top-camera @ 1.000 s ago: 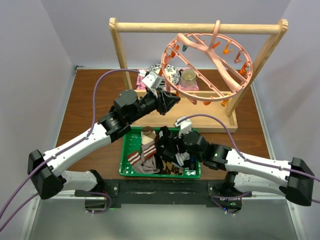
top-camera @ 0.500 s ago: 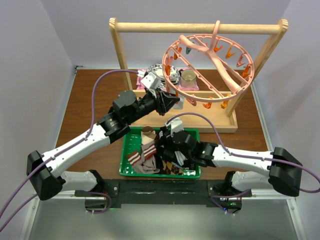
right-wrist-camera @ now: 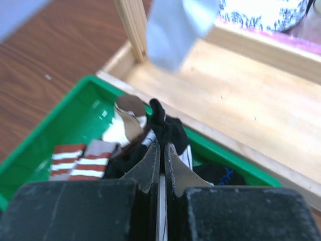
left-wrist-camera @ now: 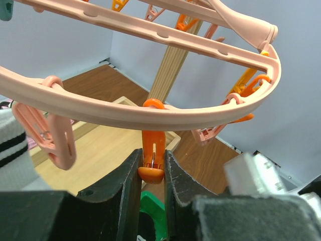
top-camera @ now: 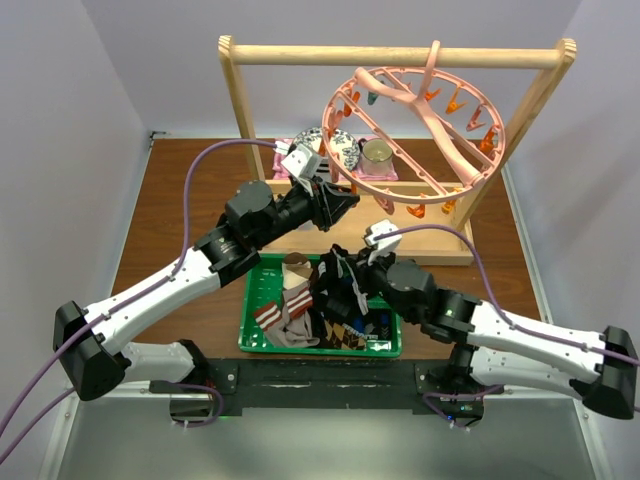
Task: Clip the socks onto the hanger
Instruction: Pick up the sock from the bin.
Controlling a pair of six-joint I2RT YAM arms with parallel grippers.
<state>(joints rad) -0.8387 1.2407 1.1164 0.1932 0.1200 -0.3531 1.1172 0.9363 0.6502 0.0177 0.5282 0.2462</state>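
The left arm reached up and forward, the left gripper (left-wrist-camera: pixel 152 168) clamped on one orange clip (left-wrist-camera: pixel 152 143) hanging from the rim of the single pink hanger (left-wrist-camera: pixel 125 113). The right arm stretched low across the one green tray (right-wrist-camera: pixel 75 108). The right gripper (right-wrist-camera: pixel 160 150) was pinched together on a black sock (right-wrist-camera: pixel 168 129) (its tip poking just beyond the fingertips), above the other socks (right-wrist-camera: pixel 83 160), too heaped to count.

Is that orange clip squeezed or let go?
Squeezed: the left gripper presses both sides of the orange clip under the hanger rim.
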